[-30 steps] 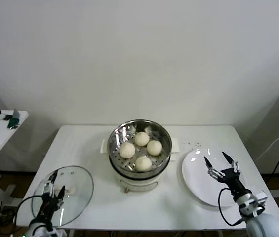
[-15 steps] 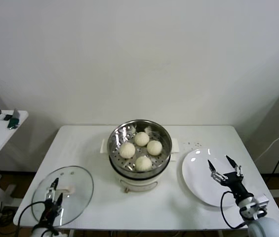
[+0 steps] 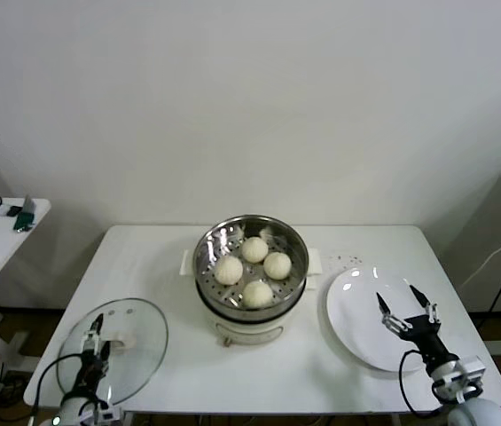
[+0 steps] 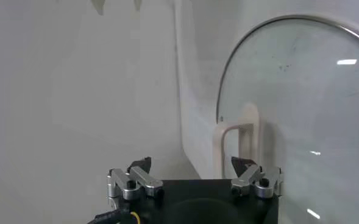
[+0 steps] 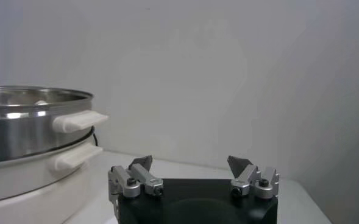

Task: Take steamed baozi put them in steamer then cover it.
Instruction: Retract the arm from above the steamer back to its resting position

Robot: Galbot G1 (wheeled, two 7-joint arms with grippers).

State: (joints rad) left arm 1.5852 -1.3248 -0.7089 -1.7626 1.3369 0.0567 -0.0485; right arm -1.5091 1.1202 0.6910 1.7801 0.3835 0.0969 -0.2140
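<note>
Head view first: both arms are showing only at the picture's lower edge, their bodies cut off. The left gripper (image 3: 97,342) is hanging over the glass lid (image 3: 135,342) at the table's (image 3: 161,266) front left corner, fingers spread wide, holding nothing. The right gripper (image 3: 407,306) is sitting over the white plate (image 3: 356,306) near the right edge, fingers wide apart, holding nothing. Mid-table, the steamer (image 3: 252,264) is standing uncovered with four buns (image 3: 254,249) lying on its perforated floor. So: four buns, one steamer, one lid, one plate. A plain white wall is filling the background, and a second small table (image 3: 2,240) with a few small things, too small to name, is peeking in on the left.

Left wrist view: the gripper's two fingertips (image 4: 141,165) are standing wide apart, the lid's cream handle (image 4: 237,143) rising just past them, untouched. The lid (image 4: 313,109) is running out of frame.

Right wrist view: the two fingertips (image 5: 141,163) are open wide over the table. The steamer (image 5: 27,122), cut off at the picture's edge, is showing its steel wall and cream side handles; the buns inside are hidden except for one pale sliver at the rim.
</note>
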